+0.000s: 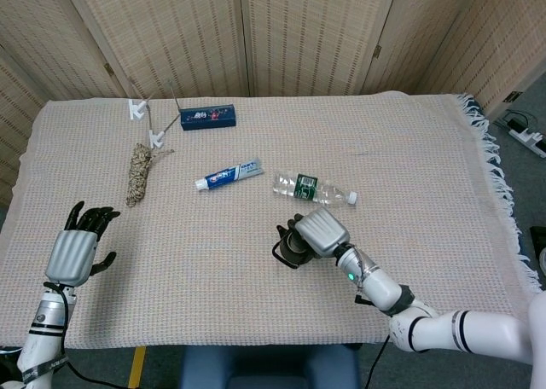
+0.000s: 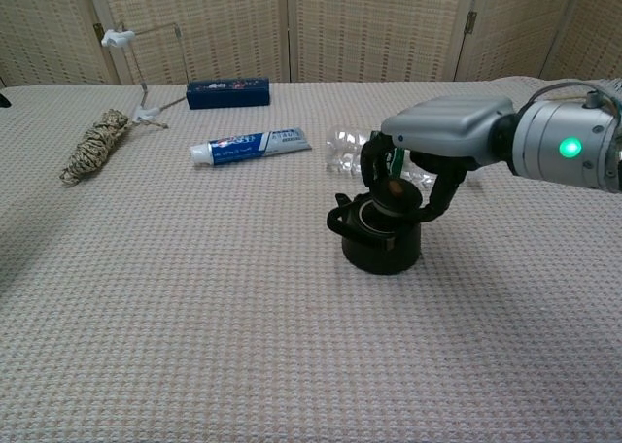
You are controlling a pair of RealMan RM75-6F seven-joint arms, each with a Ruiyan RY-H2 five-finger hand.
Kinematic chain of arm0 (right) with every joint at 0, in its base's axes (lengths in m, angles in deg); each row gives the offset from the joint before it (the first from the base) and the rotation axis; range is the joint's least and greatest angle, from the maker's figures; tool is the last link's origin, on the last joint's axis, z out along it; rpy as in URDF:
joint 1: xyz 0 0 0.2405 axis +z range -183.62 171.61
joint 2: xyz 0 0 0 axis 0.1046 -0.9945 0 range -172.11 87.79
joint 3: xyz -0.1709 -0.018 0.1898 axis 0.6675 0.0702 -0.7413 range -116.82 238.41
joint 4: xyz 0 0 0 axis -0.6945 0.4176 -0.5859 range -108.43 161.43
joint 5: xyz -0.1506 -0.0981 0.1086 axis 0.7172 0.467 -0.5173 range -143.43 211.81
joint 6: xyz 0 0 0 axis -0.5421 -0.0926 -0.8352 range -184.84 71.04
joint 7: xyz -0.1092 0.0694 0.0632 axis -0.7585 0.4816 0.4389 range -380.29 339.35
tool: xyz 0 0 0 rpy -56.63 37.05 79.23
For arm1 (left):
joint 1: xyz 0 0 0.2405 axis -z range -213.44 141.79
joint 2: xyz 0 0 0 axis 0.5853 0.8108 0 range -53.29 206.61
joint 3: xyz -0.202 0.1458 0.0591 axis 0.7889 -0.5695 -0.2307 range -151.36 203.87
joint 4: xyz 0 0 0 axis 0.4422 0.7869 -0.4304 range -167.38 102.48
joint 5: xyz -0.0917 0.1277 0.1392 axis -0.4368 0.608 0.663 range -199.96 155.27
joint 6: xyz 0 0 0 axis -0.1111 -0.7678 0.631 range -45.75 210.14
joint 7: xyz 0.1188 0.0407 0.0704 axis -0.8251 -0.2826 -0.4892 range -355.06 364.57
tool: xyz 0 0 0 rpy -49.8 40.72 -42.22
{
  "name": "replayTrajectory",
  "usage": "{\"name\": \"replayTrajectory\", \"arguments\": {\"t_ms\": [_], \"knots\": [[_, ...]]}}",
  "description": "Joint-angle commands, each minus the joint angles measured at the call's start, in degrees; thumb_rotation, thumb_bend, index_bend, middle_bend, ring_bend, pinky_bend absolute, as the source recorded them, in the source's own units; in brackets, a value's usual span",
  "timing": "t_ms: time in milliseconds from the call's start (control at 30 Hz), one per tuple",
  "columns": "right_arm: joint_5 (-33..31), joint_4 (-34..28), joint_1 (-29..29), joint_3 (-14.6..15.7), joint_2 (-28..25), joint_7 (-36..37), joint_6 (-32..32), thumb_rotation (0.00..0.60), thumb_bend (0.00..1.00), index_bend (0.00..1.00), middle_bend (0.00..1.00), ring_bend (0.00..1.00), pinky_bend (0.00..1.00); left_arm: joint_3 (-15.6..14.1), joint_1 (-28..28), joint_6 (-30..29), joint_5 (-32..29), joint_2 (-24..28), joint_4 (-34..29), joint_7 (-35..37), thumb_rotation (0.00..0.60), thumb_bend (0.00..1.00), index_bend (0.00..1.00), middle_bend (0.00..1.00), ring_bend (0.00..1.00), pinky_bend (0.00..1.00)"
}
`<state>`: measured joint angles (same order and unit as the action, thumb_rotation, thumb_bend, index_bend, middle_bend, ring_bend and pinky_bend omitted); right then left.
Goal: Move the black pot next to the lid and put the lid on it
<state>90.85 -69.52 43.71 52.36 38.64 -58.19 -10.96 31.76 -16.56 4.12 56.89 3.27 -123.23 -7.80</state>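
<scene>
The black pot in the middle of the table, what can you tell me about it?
The black pot is small, round and dark, with a looped handle at its left side. It stands upright on the woven tablecloth, just in front of a lying plastic bottle. The right hand holds the lid at its mouth, not clearly seated.
</scene>
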Motion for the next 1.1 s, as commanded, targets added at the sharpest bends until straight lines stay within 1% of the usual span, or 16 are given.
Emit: {"name": "replayTrajectory", "arguments": {"t_ms": [33,233,333,500,600,733,867,967,1100], "knots": [[-0.33,-0.17,0.31,0.48,-0.16,0.02,0.25,0.600,0.33,0.34,0.34,0.82,0.77,0.06,-0.10,-0.02,0.01,0.05,0.05,0.04,0.600,0.23,0.18,0.16,0.14,0.00],[-0.19,-0.68,0.69,1.50,-0.96,1.07,0.59,0.600,0.33,0.21,0.23,0.81,0.77,0.16,-0.18,0.15,0.21,0.00,-0.02,0.16,0.600,0.23,0.18,0.16,0.14,0.00],[0.23,-0.69,0.83,1.96,-1.09,1.77,0.75,0.600,0.33,0.17,0.21,0.81,0.77,0.18,-0.23,0.12,0.45,-0.02,-0.15,0.25,0.600,0.23,0.18,0.16,0.14,0.00],[3.24,-2.67,-0.24,2.44,-2.79,4.00,3.02,0.600,0.33,0.17,0.20,0.81,0.77,0.45,-0.43,-0.20,0.54,0.07,-0.16,0.35,0.600,0.23,0.18,0.16,0.14,0.00],[5.47,-4.27,-1.79,2.98,-4.64,6.14,4.90,0.600,0.33,0.17,0.23,0.81,0.77,0.60,-0.43,-0.01,0.41,0.25,-0.14,0.48,0.600,0.23,0.18,0.16,0.14,0.00],[7.59,-5.41,-3.05,4.40,-6.05,10.61,3.60,0.600,0.33,0.19,0.27,0.81,0.77,0.66,-0.41,0.28,0.31,0.08,-0.15,0.42,0.600,0.23,0.18,0.16,0.14,0.00],[10.17,-4.91,-3.32,4.73,-5.89,13.34,3.10,0.600,0.33,0.20,0.29,0.81,0.77,0.34,-0.44,0.29,0.75,-0.12,-0.19,-0.54,0.600,0.23,0.18,0.16,0.14,0.00],[10.93,-4.64,-3.27,4.90,-5.78,14.32,2.62,0.600,0.33,0.20,0.29,0.81,0.77,0.51,-0.65,-0.03,0.68,-0.05,-0.41,-0.46,0.600,0.23,0.18,0.16,0.14,0.00],[10.31,-3.57,-2.96,5.17,-5.40,14.16,1.76,0.600,0.33,0.20,0.30,0.81,0.77,0.44,-0.79,0.04,0.65,0.04,-0.48,-0.55,0.600,0.23,0.18,0.16,0.14,0.00]]}}
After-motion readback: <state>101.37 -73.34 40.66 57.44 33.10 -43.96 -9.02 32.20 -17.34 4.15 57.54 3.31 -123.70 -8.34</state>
